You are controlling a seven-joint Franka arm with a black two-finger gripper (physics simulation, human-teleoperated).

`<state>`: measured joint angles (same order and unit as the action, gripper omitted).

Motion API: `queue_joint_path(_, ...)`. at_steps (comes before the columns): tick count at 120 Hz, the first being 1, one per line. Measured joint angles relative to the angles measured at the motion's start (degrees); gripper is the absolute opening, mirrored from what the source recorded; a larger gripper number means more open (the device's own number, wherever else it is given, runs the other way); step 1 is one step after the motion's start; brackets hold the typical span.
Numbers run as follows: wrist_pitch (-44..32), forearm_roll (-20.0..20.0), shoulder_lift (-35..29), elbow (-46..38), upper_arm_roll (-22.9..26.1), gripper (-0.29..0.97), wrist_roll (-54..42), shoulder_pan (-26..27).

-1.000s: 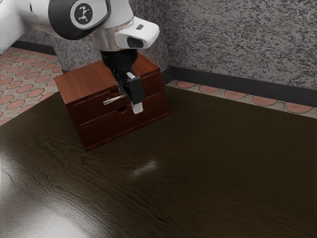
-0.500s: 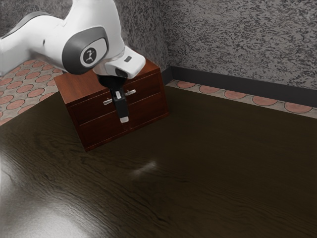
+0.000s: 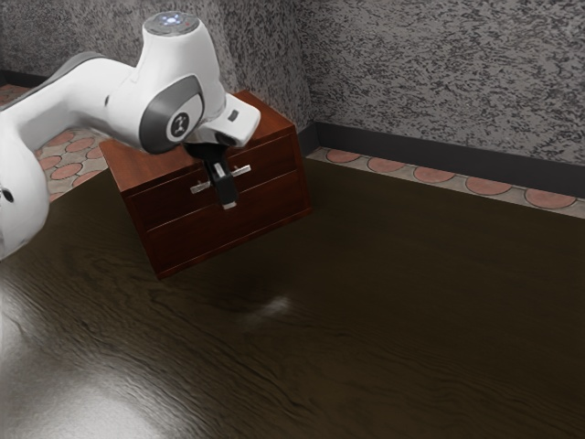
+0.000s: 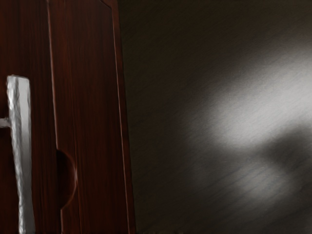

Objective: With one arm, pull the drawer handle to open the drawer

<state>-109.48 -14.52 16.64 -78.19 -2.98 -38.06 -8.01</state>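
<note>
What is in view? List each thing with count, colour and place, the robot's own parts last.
cabinet: one, reddish-brown, on the table at the exterior view's left
drawer handle: one, silver, on the cabinet's upper front
table: one, dark brown, under the cabinet
walls: two, speckled grey, behind the table
floor: one, pink oval tiles, between table and walls
arm: one, white and grey, from the exterior view's left
end effector: one, black, before the drawer handle

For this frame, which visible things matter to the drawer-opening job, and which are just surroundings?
Job: gripper, drawer handle, upper drawer of the cabinet.
Surroundings: lower drawer, table, wall, tiled floor.
</note>
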Motion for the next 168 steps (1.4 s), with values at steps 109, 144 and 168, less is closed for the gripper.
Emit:
queue_joint_path(109,-11.34,-4.87,8.48,2.57,-0.16,0.64,5.31,-1.41)
queue_joint_path(144,-11.89,-3.78,8.15,1.46,-0.16,0.45,6.22,-1.48)
queue_joint_path(168,-11.8,-3.56,2.75,-3.86,-0.2,0.27,6.64,-1.78)
